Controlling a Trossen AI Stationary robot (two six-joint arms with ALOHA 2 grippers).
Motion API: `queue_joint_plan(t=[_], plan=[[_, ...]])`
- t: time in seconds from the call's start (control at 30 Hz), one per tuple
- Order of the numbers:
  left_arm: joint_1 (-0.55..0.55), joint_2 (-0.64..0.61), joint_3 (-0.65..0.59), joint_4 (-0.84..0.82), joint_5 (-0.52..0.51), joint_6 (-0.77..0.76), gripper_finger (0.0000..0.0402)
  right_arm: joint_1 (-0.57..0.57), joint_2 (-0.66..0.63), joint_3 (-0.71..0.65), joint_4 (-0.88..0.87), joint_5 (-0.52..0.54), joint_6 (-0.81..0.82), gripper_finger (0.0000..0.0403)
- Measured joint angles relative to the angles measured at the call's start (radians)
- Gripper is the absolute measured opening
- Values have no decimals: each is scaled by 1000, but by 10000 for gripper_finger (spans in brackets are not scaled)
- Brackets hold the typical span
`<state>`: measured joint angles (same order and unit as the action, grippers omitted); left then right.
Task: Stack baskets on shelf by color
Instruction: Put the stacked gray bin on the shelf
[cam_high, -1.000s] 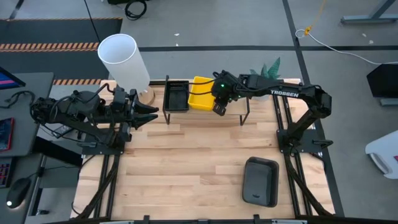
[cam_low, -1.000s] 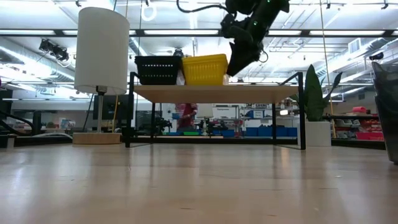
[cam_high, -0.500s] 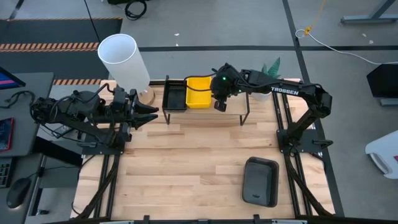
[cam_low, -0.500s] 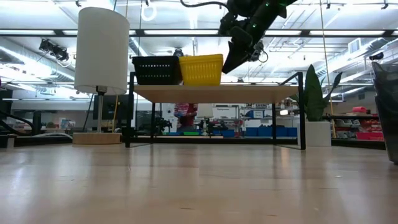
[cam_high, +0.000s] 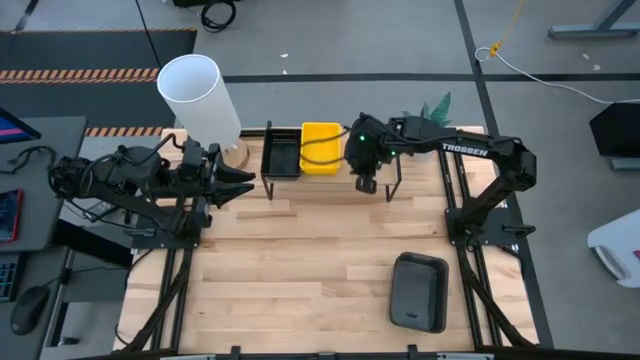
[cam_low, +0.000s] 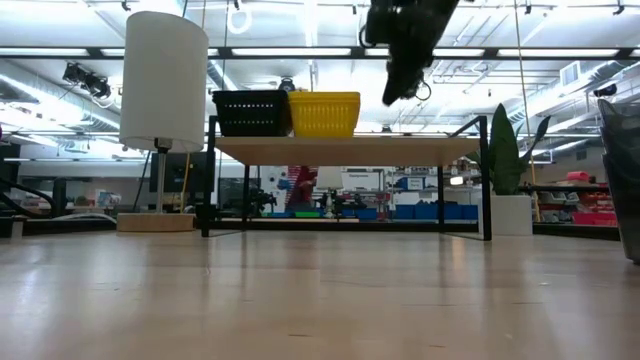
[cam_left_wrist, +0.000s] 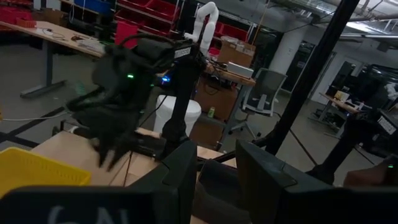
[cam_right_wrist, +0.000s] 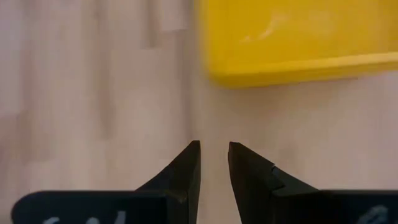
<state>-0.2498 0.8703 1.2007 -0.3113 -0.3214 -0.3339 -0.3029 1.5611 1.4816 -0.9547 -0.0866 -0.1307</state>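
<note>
On the shelf a black mesh basket and a yellow basket rest on their bottoms, side by side and touching. My right gripper hangs above the shelf plank, to the right of the yellow basket, pointing steeply down. Its fingers stand a little apart with nothing between them. A dark grey basket lies on the table near the front right. My left gripper waits level at the table's left, open and empty.
A white cylindrical lamp stands on a round base at the far left, beside the shelf's left end. A green plant shows behind the shelf's right end. The shelf's right half is bare plank.
The yellow basket, skewed and apart from the black one a second ago, has slid left along the shelf, squared up, and now sits against the black basket. My right gripper has since drawn back from it toward the table's right and near side and tipped more steeply downward.
</note>
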Motion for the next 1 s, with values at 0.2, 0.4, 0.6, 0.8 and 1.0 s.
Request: queue_joint_plan(t=[0.2,0.4,0.6,0.8,1.0], plan=[[0,0,0,0,0,5,117,109,0,44,-106,-13,50,87],[0,0,0,-1,0,5,117,205,0,44,-159,-41,169,87],[0,0,0,-3,0,6,117,279,0,29,-206,-75,303,87],[0,0,0,-7,0,7,117,371,-1,-47,-214,-99,403,87],[0,0,0,-8,0,7,117,468,-1,-75,-242,-113,509,87]])
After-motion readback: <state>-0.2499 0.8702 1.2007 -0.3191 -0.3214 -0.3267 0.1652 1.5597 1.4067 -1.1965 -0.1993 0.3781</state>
